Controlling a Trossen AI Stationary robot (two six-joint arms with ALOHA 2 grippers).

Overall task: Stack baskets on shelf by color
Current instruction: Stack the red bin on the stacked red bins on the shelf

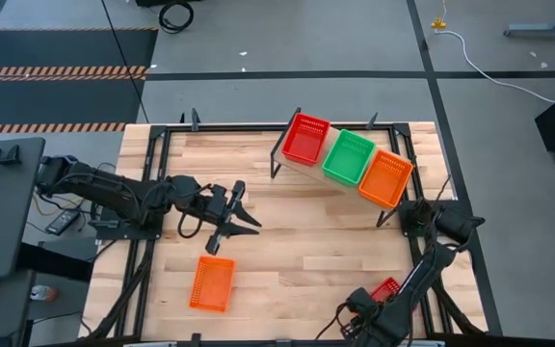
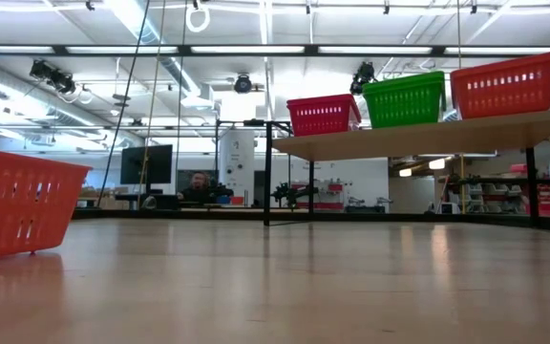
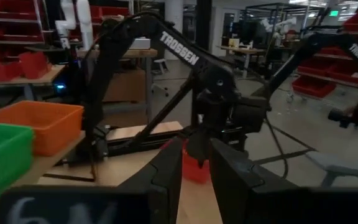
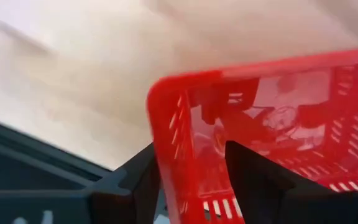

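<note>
The shelf (image 2: 418, 139) stands at the table's far right. On it sit a red basket (image 1: 305, 138), a green basket (image 1: 348, 156) and an orange basket (image 1: 385, 177), side by side. Another orange basket (image 1: 212, 284) rests bottom-down on the table near the front left. A second red basket (image 4: 260, 124) lies at the front right. My right gripper (image 4: 191, 152) points down over it, open, one finger outside and one inside its end wall (image 4: 169, 143). My left gripper (image 1: 244, 220) hovers open over the table's middle left, holding nothing.
Black frame rails (image 1: 152, 193) run along the table's edges, and my right arm (image 1: 432, 241) and its cables fill the front right corner. Bare wood lies between the two arms. Far behind the table sits a person (image 2: 197, 183).
</note>
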